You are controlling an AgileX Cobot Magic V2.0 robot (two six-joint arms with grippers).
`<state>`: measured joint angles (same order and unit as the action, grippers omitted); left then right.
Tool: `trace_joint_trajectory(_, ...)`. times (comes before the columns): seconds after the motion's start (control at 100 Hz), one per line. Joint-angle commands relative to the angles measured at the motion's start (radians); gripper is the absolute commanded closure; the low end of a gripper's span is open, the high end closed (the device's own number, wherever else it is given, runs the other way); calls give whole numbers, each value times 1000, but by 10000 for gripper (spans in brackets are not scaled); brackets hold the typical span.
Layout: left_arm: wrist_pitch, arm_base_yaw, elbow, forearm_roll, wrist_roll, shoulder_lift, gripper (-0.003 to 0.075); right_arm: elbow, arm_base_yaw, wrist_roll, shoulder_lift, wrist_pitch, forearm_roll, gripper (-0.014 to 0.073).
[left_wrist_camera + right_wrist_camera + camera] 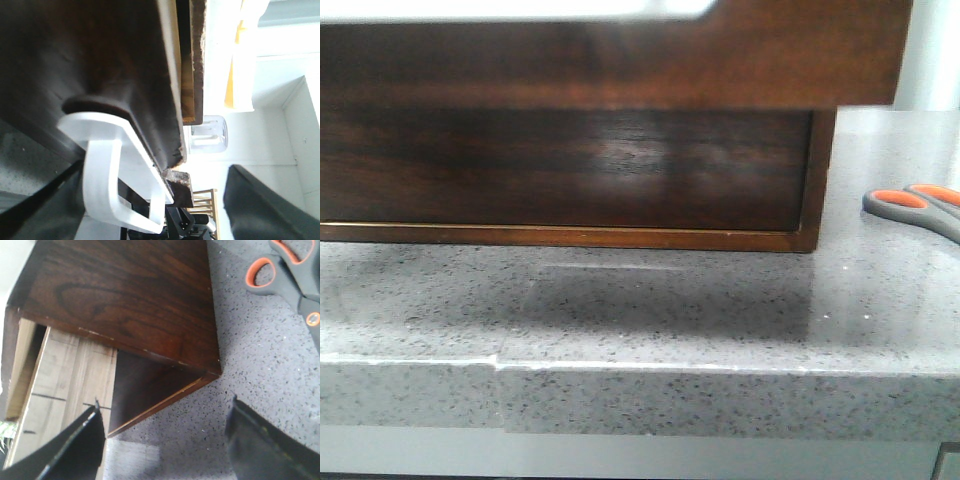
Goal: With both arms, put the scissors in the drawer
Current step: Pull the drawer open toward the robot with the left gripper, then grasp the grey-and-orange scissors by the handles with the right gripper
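The scissors (920, 205) lie on the grey counter to the right of the cabinet; only the grey handles with orange-lined loops show. In the right wrist view the scissors (290, 275) lie beyond my right gripper (165, 407), which is open and empty above the counter by the cabinet's corner. The drawer front (620, 60), dark brown with a white strip (520, 8) on top, stands pulled out toward the camera. My left gripper (154, 170) is open, its fingers either side of the white handle (100, 190) on the drawer front (100, 60). No arm shows in the front view.
The dark wooden cabinet body (570, 170) stands on the speckled grey counter (650, 330), whose front edge runs across the lower front view. The pulled-out drawer's light wooden inside (60, 375) shows past the cabinet top (125, 295). A chair (205, 200) is in the background.
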<state>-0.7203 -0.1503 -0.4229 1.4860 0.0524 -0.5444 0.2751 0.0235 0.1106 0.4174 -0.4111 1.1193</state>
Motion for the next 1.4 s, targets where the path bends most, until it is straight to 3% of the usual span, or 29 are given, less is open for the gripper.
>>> trace_joint_trajectory(0.0,2,-7,-41,13,9,0,173,34,-6,78,12,15,11,138)
trace_joint_trajectory(0.18,31,-7,-41,-145,9,0,173,59,-6,89,12,10,-24,138)
trace_joint_trajectory(0.38,90,-7,-42,-156,19,4,209,84,-6,89,12,32,-78,138)
trace_joint_trajectory(0.47,119,-7,-42,-171,61,26,298,96,-6,89,12,37,-104,138)
trace_joint_trajectory(0.61,124,-7,-44,-204,121,101,500,154,-6,89,12,28,-173,138)
trace_joint_trajectory(0.78,120,-7,-71,-212,263,230,741,283,-6,87,54,-23,-344,138)
trace_joint_trajectory(0.92,52,-7,-151,-344,384,302,740,418,-6,-2,188,-156,-571,138)
trace_joint_trajectory(1.1,-144,-7,-300,-721,392,297,740,581,-6,-88,412,-361,-838,138)
trace_joint_trajectory(1.23,-237,-7,-373,-914,410,281,740,672,-6,-88,587,-418,-916,138)
trace_joint_trajectory(1.39,-275,-7,-394,-923,480,279,740,732,-6,-88,754,-423,-931,138)
